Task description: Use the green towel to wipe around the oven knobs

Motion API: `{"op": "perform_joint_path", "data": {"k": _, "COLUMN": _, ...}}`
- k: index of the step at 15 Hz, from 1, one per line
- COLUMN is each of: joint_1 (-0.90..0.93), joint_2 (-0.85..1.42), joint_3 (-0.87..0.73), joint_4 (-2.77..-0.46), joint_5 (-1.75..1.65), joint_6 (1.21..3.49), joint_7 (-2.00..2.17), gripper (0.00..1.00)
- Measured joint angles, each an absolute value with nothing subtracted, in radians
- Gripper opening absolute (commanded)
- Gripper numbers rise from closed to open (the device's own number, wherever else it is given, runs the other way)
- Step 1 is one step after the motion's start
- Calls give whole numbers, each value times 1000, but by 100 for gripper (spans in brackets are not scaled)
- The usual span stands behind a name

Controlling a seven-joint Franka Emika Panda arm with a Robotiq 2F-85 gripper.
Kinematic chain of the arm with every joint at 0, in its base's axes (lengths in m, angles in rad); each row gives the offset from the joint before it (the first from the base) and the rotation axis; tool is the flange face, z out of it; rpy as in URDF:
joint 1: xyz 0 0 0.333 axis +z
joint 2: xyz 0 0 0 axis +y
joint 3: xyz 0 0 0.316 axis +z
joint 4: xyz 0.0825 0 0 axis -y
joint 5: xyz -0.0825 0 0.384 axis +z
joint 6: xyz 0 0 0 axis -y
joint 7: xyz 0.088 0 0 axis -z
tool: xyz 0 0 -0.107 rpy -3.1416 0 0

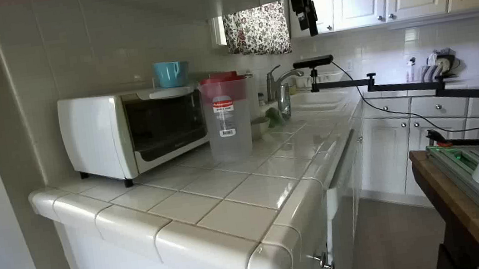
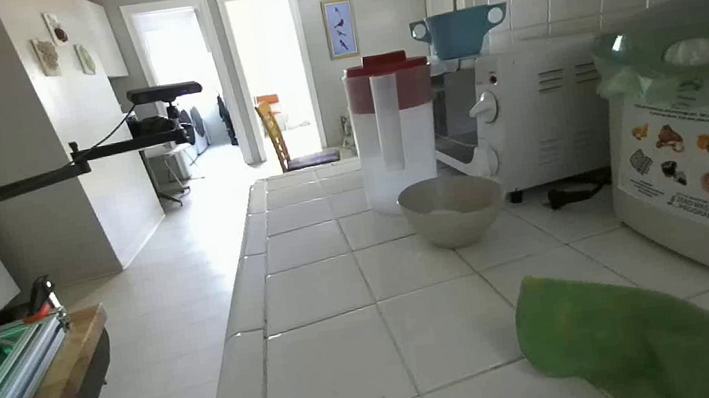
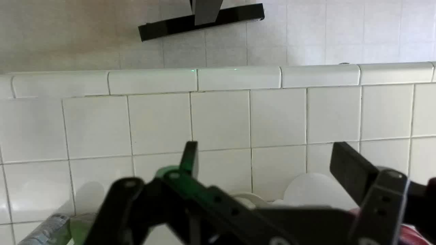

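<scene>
black tool [image 3: 267,163] hung well above white-tiled worktop [image 3: 218,119], fingers [image 3: 352,170] spread wide apart. green towel [image 2: 623,335] lay on worktop, just beside bottle [image 3: 49,229], near lidded bin [image 2: 698,178]. farther along, pale bowl [image 2: 452,230] stood near red-lidded pitcher [image 2: 397,144]. pitcher stood in front of white toaster oven [image 2: 547,116]; white knob [image 2: 484,108] on oven's front was well apart from towel. blue two-handled pot [image 2: 457,32] sat on top of oven. wooden chair [image 2: 276,137] stood beyond worktop's far end.

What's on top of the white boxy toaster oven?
A blue two-handled container stands on the toaster oven. The patch beneath is covered; the container's inside is hidden.
</scene>
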State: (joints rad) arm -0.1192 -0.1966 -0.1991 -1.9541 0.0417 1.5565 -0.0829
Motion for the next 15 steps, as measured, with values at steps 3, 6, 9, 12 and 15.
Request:
{"op": "perform_joint_path", "data": {"k": 3, "joint_1": -119, "joint_2": -197, "joint_3": -199, "joint_4": -1954, "joint_5": 42, "joint_6": 1556, "joint_7": -83, "gripper": 100}}
{"op": "perform_joint_path", "data": {"k": 6, "joint_1": -119, "joint_2": -197, "joint_3": -199, "joint_4": -1954, "joint_5": 42, "joint_6": 1557, "joint_7": -83, "gripper": 100}}
{"op": "perform_joint_path", "data": {"k": 9, "joint_1": -120, "joint_2": -196, "joint_3": -198, "joint_4": -1956, "joint_5": 42, "joint_6": 1583, "joint_7": -81, "gripper": 100}}
{"op": "perform_joint_path", "data": {"k": 12, "joint_1": -128, "joint_2": -181, "joint_3": -199, "joint_4": -1962, "joint_5": 41, "joint_6": 1701, "joint_7": -79, "gripper": 100}}
{"op": "perform_joint_path", "data": {"k": 15, "joint_1": -149, "joint_2": -143, "joint_3": -204, "joint_4": -1967, "joint_5": 41, "joint_6": 1822, "joint_7": -74, "gripper": 100}}
